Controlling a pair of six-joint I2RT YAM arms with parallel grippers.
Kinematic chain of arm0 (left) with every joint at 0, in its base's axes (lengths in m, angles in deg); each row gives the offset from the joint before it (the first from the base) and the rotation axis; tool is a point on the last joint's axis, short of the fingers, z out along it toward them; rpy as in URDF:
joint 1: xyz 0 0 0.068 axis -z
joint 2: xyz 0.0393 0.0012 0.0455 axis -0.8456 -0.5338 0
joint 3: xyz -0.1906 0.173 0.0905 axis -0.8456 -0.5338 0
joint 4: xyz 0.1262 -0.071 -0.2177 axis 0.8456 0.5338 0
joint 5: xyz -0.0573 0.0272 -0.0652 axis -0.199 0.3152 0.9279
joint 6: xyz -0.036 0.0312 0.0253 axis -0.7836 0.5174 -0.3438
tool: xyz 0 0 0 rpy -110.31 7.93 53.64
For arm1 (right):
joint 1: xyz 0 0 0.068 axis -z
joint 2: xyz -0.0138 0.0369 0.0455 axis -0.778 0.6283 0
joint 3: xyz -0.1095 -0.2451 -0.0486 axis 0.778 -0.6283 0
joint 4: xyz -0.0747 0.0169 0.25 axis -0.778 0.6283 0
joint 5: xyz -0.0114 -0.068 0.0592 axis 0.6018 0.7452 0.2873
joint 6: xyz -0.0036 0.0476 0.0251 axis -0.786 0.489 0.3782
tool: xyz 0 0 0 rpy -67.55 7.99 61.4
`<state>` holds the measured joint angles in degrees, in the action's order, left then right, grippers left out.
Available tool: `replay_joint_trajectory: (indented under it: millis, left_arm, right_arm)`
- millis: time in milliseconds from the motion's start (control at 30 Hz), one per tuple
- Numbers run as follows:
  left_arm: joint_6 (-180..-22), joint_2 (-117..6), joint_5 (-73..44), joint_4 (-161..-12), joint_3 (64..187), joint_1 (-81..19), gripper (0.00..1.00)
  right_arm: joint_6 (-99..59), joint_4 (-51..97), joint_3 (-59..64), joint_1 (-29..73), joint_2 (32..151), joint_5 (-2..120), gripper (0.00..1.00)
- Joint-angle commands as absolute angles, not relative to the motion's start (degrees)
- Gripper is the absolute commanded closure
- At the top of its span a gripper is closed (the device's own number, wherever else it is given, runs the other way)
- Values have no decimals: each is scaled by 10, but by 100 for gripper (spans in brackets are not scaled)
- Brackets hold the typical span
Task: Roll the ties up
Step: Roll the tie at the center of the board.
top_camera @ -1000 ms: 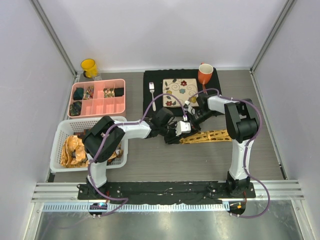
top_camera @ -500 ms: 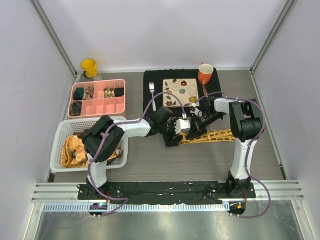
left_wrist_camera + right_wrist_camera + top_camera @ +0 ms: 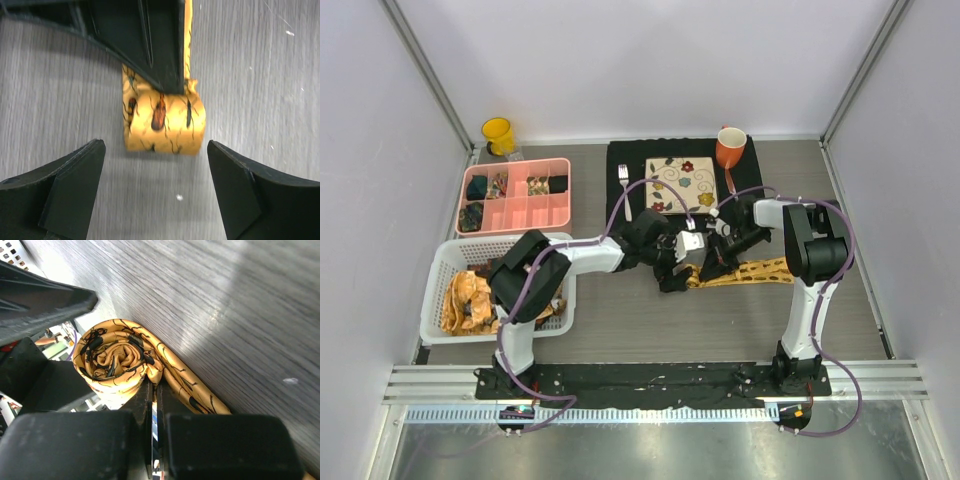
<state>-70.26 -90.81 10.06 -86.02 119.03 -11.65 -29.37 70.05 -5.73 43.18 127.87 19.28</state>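
Mustard-yellow tie (image 3: 162, 122) lay on the tabletop (image 3: 260, 75) with one end rolled, my left pincer (image 3: 155, 146) stood wide either side of the roll, not touching, my right pincer (image 3: 154, 390) was closed, tips against the tie.

Tie (image 3: 740, 272) on table (image 3: 650, 330), right of basket (image 3: 435, 290)

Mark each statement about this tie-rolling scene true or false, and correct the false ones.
1. The left gripper is open, one finger on either side of the rolled end of the yellow tie. True.
2. The yellow tie is fully rolled. False: a flat length lies unrolled on the table.
3. The orange mug lies tipped on its side. False: it stands upright on the black mat.
4. The white basket holds yellow fabric. True.
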Motion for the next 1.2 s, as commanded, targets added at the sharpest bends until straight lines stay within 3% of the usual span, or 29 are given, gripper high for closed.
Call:
replay_joint_trajectory:
  millis: [0,167,267,400,600,767,1167]
  left_arm:
    - [-702,-937,92,-927,1219,-107,14]
    - [-691,-953,86,-903,1242,-93,20]
    - [-675,-958,79,-879,1247,-88,29]
    - [-651,-950,63,-828,1232,-89,52]
    - [-627,-903,61,-799,1155,-104,78]
    - [-611,-895,64,-786,1131,-108,83]
    - [-690,-885,52,-821,1166,-112,82]
  right_arm:
    - [-311,615,-63,425,1304,321,99]
    - [-316,624,-60,405,1300,308,99]
    - [-313,627,-57,398,1297,299,99]
    - [-294,616,-61,381,1290,290,99]
    - [-276,639,-40,383,1269,241,98]
    - [-268,669,-15,411,1241,194,84]
    - [-292,652,-58,414,1300,321,88]
